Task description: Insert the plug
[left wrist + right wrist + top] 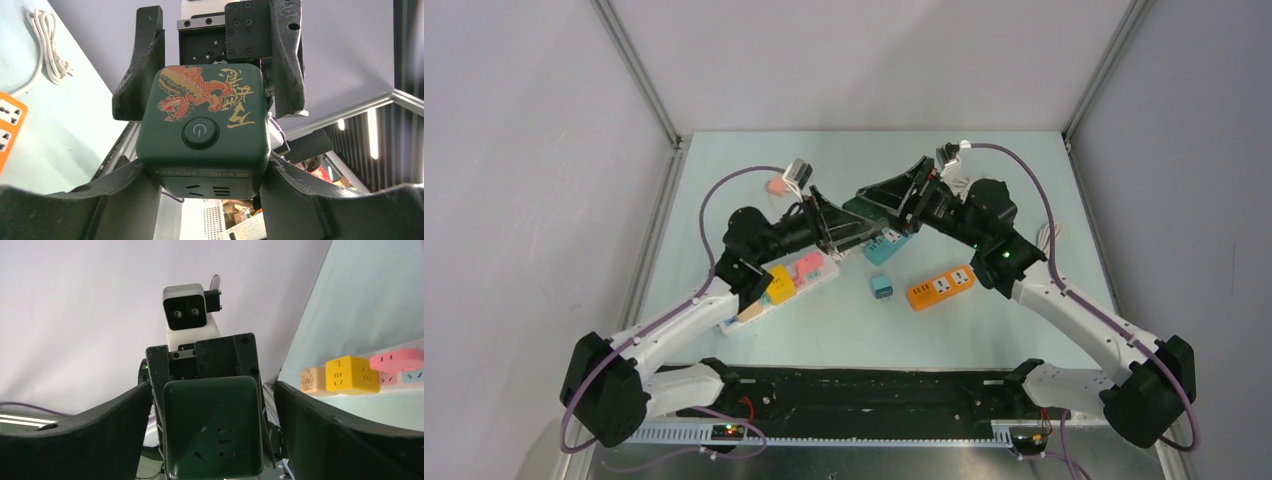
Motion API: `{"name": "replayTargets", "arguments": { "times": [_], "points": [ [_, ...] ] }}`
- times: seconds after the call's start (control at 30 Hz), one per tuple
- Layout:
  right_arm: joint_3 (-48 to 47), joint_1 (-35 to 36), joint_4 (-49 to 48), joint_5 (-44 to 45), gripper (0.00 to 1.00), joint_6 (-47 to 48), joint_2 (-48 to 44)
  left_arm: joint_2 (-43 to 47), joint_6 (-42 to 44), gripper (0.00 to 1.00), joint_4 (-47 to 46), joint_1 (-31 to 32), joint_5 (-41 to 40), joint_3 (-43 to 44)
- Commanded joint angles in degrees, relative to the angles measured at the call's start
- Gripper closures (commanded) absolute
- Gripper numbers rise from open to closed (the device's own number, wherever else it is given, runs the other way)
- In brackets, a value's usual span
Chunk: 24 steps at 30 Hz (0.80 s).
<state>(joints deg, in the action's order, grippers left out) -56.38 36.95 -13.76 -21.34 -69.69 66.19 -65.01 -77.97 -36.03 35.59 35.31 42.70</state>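
Observation:
The plug [864,212] is a dark green cube held in the air between the two arms above the middle of the table. In the left wrist view its face [202,117] carries a red and gold dragon and a round power button. My left gripper [207,170] is shut on it, with both fingers pressed against its sides. My right gripper [212,430] is open around the same cube [212,430], a gap showing on each side. The right gripper's fingers [145,65] stand just off the cube's far corners.
A white power strip [799,272] carrying yellow [351,374], pink [397,361] and tan cubes lies at the left. A teal strip [886,246], a small teal cube [882,286] and an orange strip [941,286] lie under the arms. A coiled white cable [47,45] lies at the right.

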Motion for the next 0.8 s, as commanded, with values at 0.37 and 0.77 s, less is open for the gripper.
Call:
{"name": "replayTargets", "arguments": {
  "times": [0.37,0.77],
  "points": [
    [-8.70,-9.09,15.67,-22.97,0.00,23.95,-4.27,-1.18,45.50,1.00,38.64,-2.33,14.94,15.70],
    [-16.56,-5.04,38.11,-21.51,0.00,51.51,-4.83,2.67,71.29,1.00,56.96,0.94,14.09,18.68]
  ]
}}
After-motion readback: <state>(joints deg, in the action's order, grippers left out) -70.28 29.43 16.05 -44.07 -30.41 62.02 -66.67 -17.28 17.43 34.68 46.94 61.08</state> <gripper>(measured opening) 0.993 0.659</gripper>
